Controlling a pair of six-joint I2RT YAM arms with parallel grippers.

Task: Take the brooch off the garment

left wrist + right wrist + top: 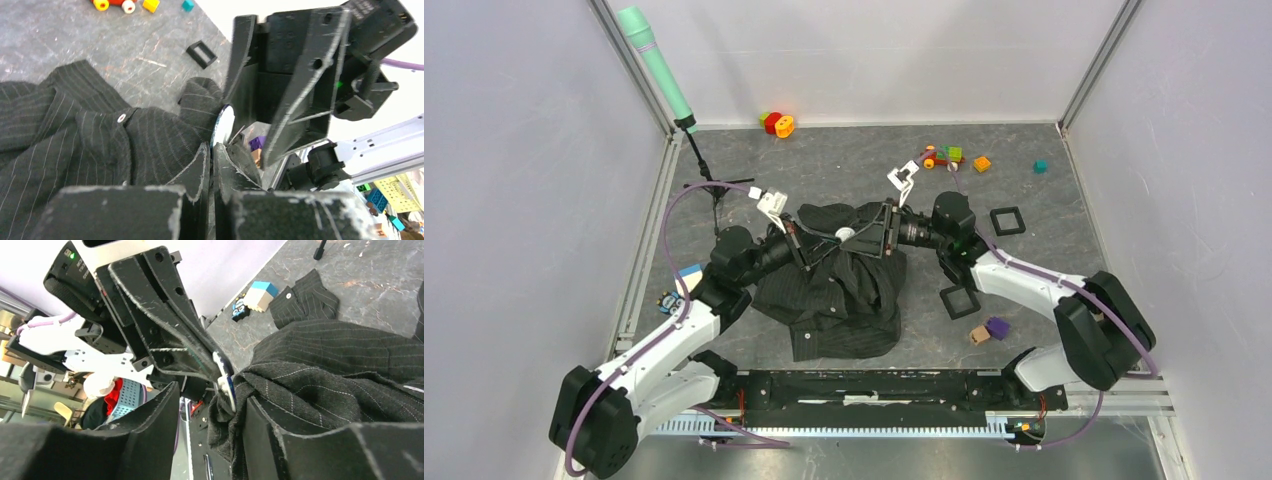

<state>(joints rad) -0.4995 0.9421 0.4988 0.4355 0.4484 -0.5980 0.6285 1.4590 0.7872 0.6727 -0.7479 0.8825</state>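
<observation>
The garment (834, 295) is a dark pinstriped shirt bunched mid-table; it also shows in the left wrist view (75, 135) and the right wrist view (340, 355). The brooch (845, 234) (223, 125) is a small disc with a white face and dark-blue rim, on a raised fold between both grippers (227, 385). My left gripper (829, 239) (212, 150) is shut, its tips pinching the brooch's lower edge. My right gripper (871, 232) (212, 395) is open, its jaws wide apart, with a fold of shirt hanging between them against the right-hand finger (270, 435).
Two black square frames (1007, 220) (959, 301) lie right of the shirt, with purple (996, 327) and tan (979, 336) blocks nearby. A teal cube (1041, 166), orange block (981, 163) and small toys (939, 156) sit behind. A green microphone stand (659, 65) is back left.
</observation>
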